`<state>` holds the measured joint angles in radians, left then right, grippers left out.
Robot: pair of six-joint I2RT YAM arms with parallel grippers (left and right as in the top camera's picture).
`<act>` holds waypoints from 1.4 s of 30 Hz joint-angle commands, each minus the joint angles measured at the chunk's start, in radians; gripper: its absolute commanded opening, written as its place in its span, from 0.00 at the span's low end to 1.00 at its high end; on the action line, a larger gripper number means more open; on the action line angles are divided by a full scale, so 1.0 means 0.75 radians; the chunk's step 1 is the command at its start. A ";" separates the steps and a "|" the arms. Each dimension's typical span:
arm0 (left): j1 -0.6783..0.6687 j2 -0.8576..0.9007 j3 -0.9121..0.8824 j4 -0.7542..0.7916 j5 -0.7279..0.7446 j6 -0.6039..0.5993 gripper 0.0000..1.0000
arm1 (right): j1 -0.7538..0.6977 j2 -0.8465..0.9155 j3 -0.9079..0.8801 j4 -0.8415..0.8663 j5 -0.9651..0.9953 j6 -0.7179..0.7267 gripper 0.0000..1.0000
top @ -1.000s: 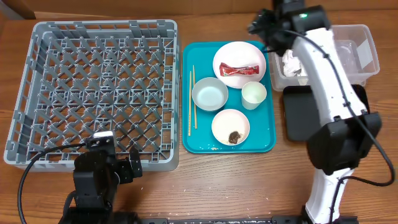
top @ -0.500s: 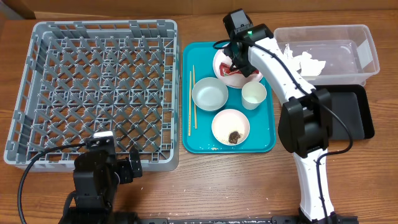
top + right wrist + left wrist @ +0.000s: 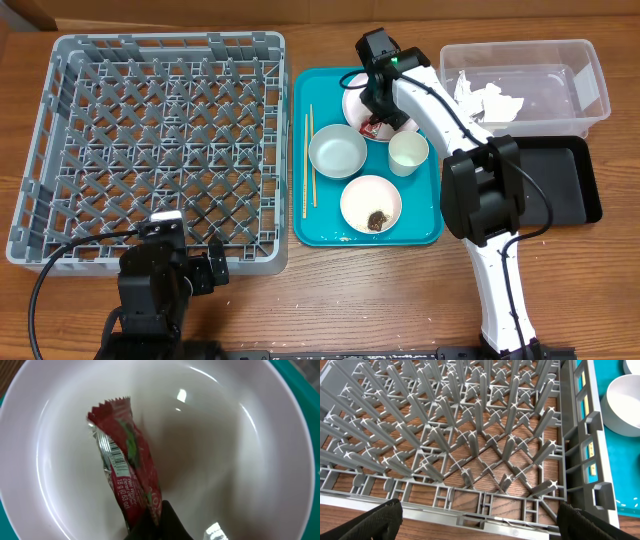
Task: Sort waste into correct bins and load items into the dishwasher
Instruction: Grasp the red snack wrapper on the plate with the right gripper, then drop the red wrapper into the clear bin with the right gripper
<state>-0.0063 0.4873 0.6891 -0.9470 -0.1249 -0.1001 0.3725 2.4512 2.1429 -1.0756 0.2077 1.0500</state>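
The red-and-white wrapper [image 3: 125, 475] lies in the pale plate [image 3: 225, 450] at the back of the teal tray [image 3: 325, 228]. My right gripper [image 3: 159, 521] is down in the plate, shut on the wrapper's near end; overhead, the arm hides most of the plate [image 3: 351, 100], with a bit of wrapper [image 3: 374, 126] showing. My left gripper [image 3: 480, 522] stands open at the near wall of the grey dishwasher rack [image 3: 60, 150], holding nothing. Crumpled white paper [image 3: 490, 100] lies in the clear tub [image 3: 592, 80]. The black tray [image 3: 570, 185] sits in front of the tub.
On the teal tray are an empty bowl [image 3: 337, 152], a bowl [image 3: 362, 198] holding a brown lump [image 3: 377, 219], a small white cup [image 3: 408, 152] and chopsticks [image 3: 309, 160] along the left side. Rice grains dot the tray's front.
My right arm swung from the clear tub to the plate, came down and shut on the wrapper. The left arm has not moved.
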 commanded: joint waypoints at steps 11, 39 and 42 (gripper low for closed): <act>0.008 -0.002 0.020 0.005 -0.017 0.020 1.00 | -0.405 -0.651 0.448 -0.693 0.051 -0.344 0.04; 0.008 -0.002 0.020 0.005 -0.017 0.020 1.00 | -0.366 -0.783 0.017 -0.473 -0.581 -0.992 0.84; 0.008 -0.002 0.020 0.005 -0.017 0.020 1.00 | -0.259 -0.782 0.001 -0.660 -0.529 -0.985 0.83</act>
<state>-0.0063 0.4877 0.6891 -0.9466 -0.1284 -0.1001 0.1173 1.8675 2.1414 -1.4986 -0.1955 0.3481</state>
